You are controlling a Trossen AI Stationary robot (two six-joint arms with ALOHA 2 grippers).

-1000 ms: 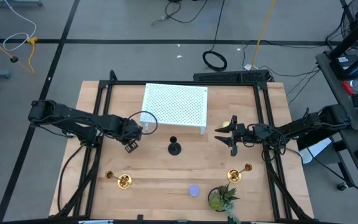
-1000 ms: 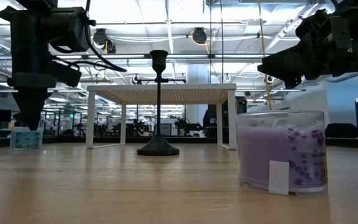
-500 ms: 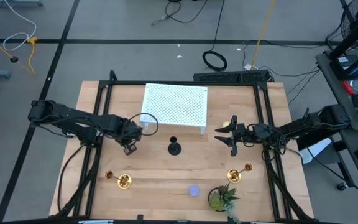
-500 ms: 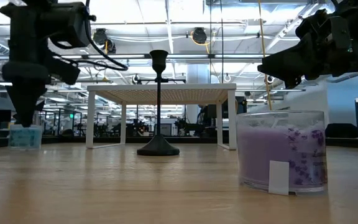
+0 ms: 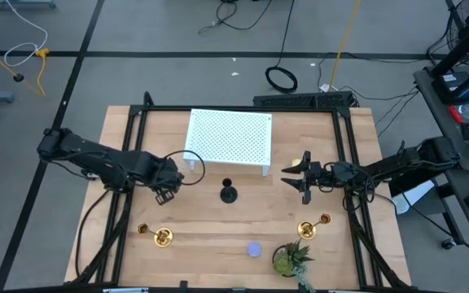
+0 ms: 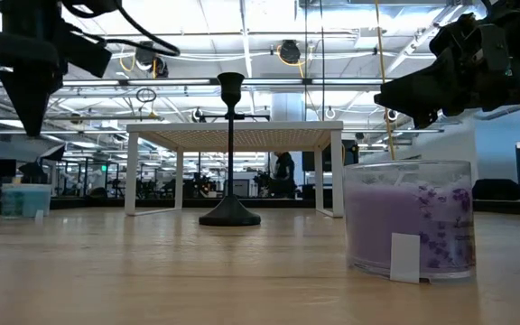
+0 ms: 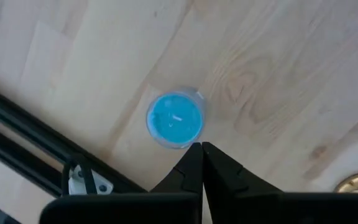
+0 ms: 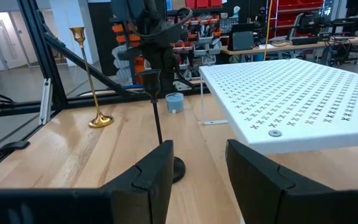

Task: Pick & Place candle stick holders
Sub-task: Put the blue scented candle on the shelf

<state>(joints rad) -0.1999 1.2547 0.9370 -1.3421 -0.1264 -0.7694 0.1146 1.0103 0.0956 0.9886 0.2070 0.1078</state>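
The left tool (image 7: 202, 163), fingers together and empty, has lifted off the small round blue candle (image 7: 175, 119) near the desk's left edge. The right tool (image 5: 305, 181) waits, fingers apart, by the slim black candle stick holder (image 5: 229, 193). No holder is picked yet.

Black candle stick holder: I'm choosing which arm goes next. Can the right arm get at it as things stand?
Probably yes. The right gripper is open and faces the black candle stick holder across bare table, beside the white rack.
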